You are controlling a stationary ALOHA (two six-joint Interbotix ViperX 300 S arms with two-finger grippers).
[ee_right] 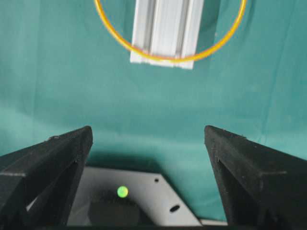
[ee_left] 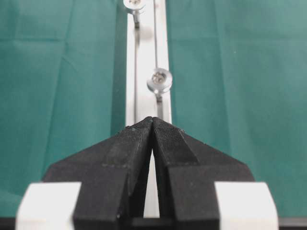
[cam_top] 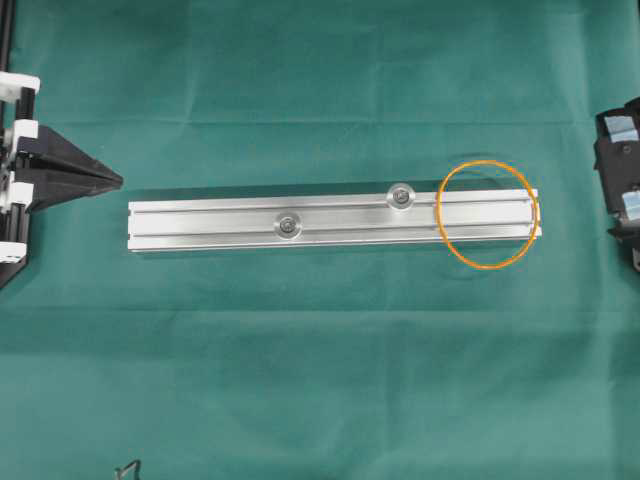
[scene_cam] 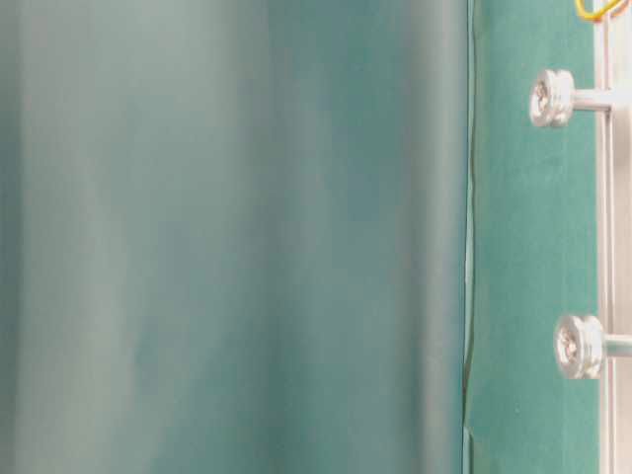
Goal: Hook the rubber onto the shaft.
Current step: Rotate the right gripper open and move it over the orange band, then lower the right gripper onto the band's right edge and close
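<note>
Orange rubber (cam_top: pixel 489 214) lying flat as a round loop across the right end of the silver rail (cam_top: pixel 330 220), draped over the rail top, its arcs spilling onto the green cloth of the worktop (cam_top: pixel 320 380) on both sides. Not hooked on either shaft. Two round-headed shafts standing up from the rail: one (cam_top: pixel 401 195) just left of the loop, the other (cam_top: pixel 288 226) near the middle. Right gripper (ee_right: pixel 148 143) well clear of the rail end, jaws spread wide, holding nothing. Left gripper (ee_left: pixel 152 122) off the rail's opposite end, jaws pressed together, holding nothing.
</note>
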